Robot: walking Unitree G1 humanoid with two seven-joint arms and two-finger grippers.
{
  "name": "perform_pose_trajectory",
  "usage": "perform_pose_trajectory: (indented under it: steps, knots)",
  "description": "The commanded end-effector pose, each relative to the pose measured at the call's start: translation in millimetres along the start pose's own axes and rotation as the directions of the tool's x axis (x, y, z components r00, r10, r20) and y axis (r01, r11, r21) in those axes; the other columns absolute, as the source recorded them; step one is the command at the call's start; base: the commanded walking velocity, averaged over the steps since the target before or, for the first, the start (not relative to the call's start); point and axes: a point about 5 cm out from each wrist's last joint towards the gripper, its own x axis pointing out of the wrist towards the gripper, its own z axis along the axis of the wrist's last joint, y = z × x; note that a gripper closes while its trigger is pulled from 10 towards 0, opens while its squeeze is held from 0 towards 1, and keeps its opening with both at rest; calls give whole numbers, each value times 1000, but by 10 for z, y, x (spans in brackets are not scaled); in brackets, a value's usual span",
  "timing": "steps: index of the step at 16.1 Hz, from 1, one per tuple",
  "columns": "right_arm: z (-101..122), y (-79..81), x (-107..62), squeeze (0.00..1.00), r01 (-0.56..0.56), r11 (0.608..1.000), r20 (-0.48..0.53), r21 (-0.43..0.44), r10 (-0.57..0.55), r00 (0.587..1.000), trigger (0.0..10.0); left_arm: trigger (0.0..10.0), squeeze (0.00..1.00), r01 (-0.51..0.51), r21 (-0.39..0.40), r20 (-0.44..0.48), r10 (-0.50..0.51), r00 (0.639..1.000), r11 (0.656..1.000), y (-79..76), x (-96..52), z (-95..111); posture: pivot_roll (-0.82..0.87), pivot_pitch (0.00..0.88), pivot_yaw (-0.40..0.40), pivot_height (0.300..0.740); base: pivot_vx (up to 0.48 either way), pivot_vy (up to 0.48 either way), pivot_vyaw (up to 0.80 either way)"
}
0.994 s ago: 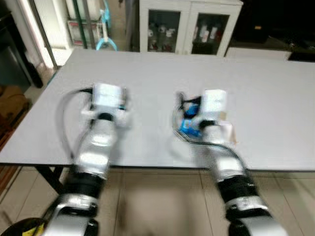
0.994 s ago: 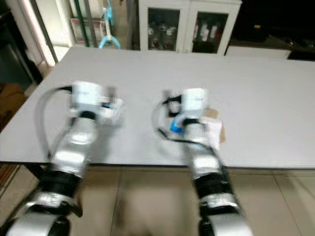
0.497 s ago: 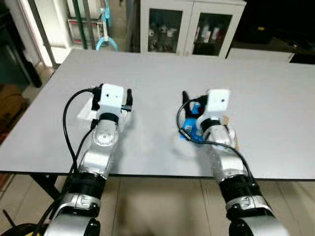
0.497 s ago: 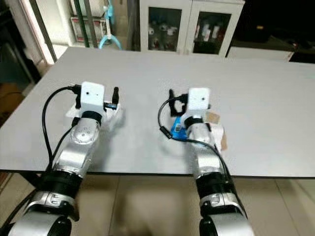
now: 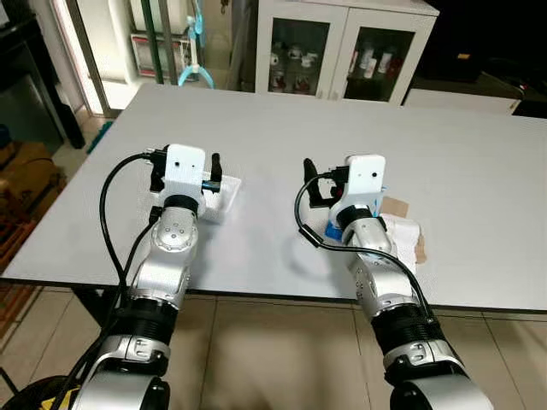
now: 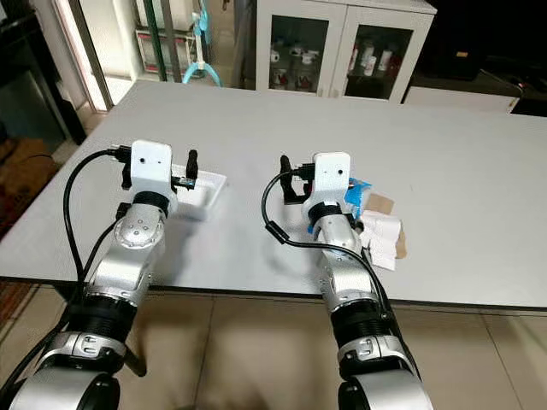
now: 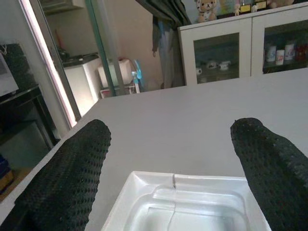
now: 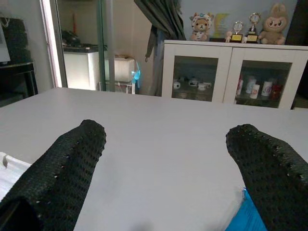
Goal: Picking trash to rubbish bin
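Observation:
A shallow white plastic tray (image 6: 205, 193) lies on the grey table (image 5: 282, 128), just ahead of my left gripper (image 7: 175, 139). That gripper hovers low over the tray's near end, open, with nothing between its fingers (image 7: 72, 163). A blue wrapper (image 6: 357, 191) lies beside my right gripper (image 8: 168, 139), which is also open and holds nothing; a corner of the wrapper (image 8: 245, 219) shows by one finger. A crumpled white tissue (image 6: 382, 235) and a brown cardboard scrap (image 6: 381, 203) lie just right of the right forearm.
A white cabinet with glass doors (image 5: 342, 47) stands behind the table's far edge. Shelving and a dark unit (image 5: 26, 94) are on the left. The table's near edge runs under both forearms, with tiled floor (image 5: 273, 350) below.
The picture has gone from blurred to sharp and shifted, so the camera moved. Both arms stay stretched over the table with fingers apart; the tray and tissue show more fully.

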Motion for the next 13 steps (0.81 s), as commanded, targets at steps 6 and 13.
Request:
perform_pose_trajectory:
  steps: [6, 13]
  knots:
    - [-21, -33, -8, 0, 11, 1000, -16, 5, -10, 1000, 10000, 10000, 0, 18, -3, -10, -18, 1000, 1000, -35, 8, 6, 38, 29, -55, 740, 0, 0, 0]
    - [-33, -33, -16, 0, 11, 1000, -20, 8, -11, 1000, 10000, 10000, 0, 16, -1, -27, -16, 1000, 1000, -34, 8, -16, 36, 29, -53, 740, 0, 289, 0]
